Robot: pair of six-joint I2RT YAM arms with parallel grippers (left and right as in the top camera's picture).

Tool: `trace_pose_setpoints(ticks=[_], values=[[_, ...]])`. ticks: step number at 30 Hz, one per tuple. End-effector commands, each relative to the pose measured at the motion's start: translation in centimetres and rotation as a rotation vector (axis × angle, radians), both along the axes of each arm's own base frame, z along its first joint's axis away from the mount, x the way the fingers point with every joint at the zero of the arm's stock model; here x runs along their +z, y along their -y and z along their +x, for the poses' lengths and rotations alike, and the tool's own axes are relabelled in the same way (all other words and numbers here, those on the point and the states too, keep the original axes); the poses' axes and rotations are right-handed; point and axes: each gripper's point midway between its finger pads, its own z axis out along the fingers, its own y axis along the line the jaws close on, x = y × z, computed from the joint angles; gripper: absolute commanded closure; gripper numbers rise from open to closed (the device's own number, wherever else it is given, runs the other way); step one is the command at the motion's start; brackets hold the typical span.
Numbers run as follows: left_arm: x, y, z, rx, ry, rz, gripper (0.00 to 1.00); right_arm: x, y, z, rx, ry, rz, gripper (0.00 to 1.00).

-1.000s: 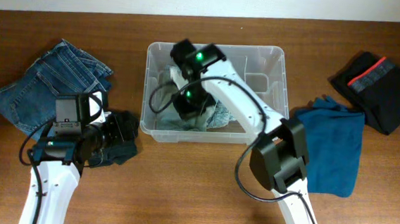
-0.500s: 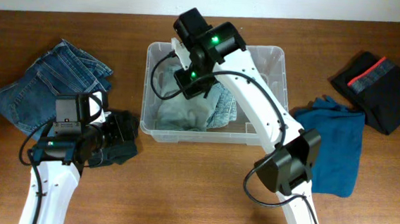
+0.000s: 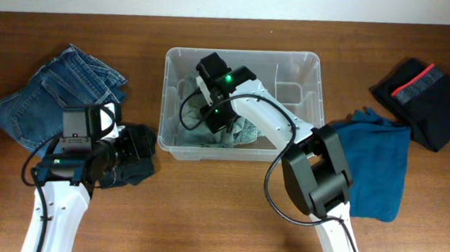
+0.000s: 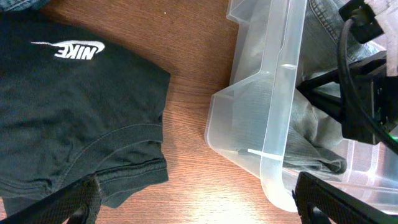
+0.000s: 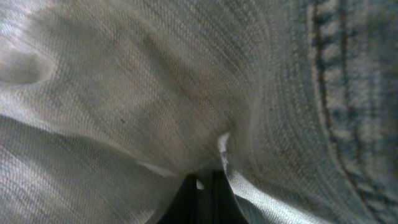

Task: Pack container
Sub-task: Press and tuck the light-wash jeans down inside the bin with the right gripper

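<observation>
Denim fills the clear plastic container [image 3: 309, 60] at the far middle of the wooden tabletop [image 3: 203, 212], where the right arm reaches over the rim and down inside. The right hand [image 3: 216, 117] is clenched, buried in a pale denim garment [image 3: 244, 131] that lies crumpled across the bin's floor. The right wrist view shows a fold of that faded cloth [image 5: 124, 93] gathered in at the dark fingertips [image 5: 202, 186], with a stitched seam running down the frame's right edge.

The left hand [image 3: 132, 153] is spread wide and grasps nothing. It hangs over a black Nike shirt [image 4: 68, 118] bunched on the tabletop just beside the container's left wall [image 4: 273, 112].

A pair of blue jeans [image 3: 52, 94] lies folded at the far left. A teal-blue garment [image 3: 376, 172] is spread out to the right of the bin, partly under the right arm's base. A black garment with a red stripe [image 3: 433, 97] sits near the far right corner.
</observation>
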Motion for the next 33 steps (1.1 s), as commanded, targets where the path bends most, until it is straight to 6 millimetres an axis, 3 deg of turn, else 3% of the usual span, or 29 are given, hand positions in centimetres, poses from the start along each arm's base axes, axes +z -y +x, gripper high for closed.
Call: trace_pose_setpoints(ticks=[1,9,12,17,28,33], values=[[0.2,0.0,0.1,-0.013,0.009,0.014,0.00,-1.3,1.6,-0.9,-0.007,-0.054,-0.059,0.96],[0.2,0.0,0.1,-0.013,0.010,0.014,0.01,9.6,-0.1,2.1,0.001,0.140,0.052,0.96],[0.2,0.0,0.1,-0.013,0.010,0.014,0.01,11.0,-0.1,2.7,-0.007,0.182,0.061,0.96],[0.2,0.0,0.1,-0.013,0.010,0.014,0.00,9.9,0.2,3.0,-0.016,0.169,0.052,0.96],[0.2,0.0,0.1,-0.013,0.010,0.014,0.01,2.3,-1.3,2.9,0.005,0.125,0.094,0.96],[0.2,0.0,0.1,-0.013,0.010,0.014,0.01,0.5,-1.1,2.8,0.002,0.122,0.094,0.96]])
